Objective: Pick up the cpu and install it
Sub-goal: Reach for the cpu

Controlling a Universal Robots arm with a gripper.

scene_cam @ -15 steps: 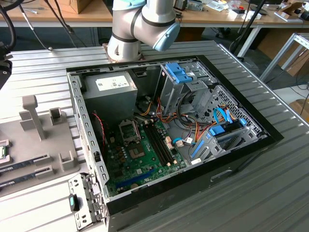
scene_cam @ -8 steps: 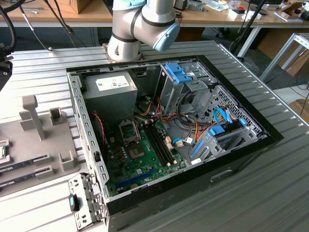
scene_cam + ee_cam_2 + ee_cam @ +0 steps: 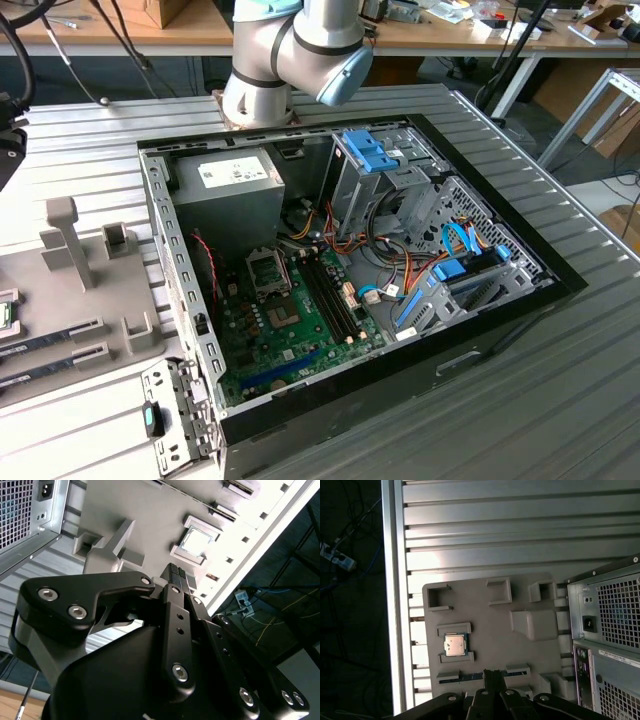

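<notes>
End effector: the end effector [image 3: 493, 674] has its fingers drawn together with nothing between them. It hangs over the grey tray [image 3: 490, 625], clear of its surface.
Cpu: the cpu [image 3: 455, 644] lies flat, silver top up, in its nest on the tray. It sits ahead of the fingertips and off to one side, near them but not touching. The second wrist view shows it [image 3: 196, 542] beyond the ribbed fingertips [image 3: 174, 573].
Nest: raised lips [image 3: 454, 628] bracket two opposite edges of the cpu. I judge that they keep it square and in a known spot. The other two edges look open, likely to leave room for a grasp.
Tray: it rests on the slatted worktop [image 3: 495, 530], just beside the case [image 3: 610, 610], so the carry to the board is probably short.
Case: in the exterior view it lies on its side with the panel off, so the board [image 3: 290, 320] faces up. That likely lets the chip be lowered straight down.
Socket: the framed socket [image 3: 265, 268] on the board looks empty, well apart from the end effector.
Progress: pick-up not yet made; the cpu is untouched in its nest.
</notes>
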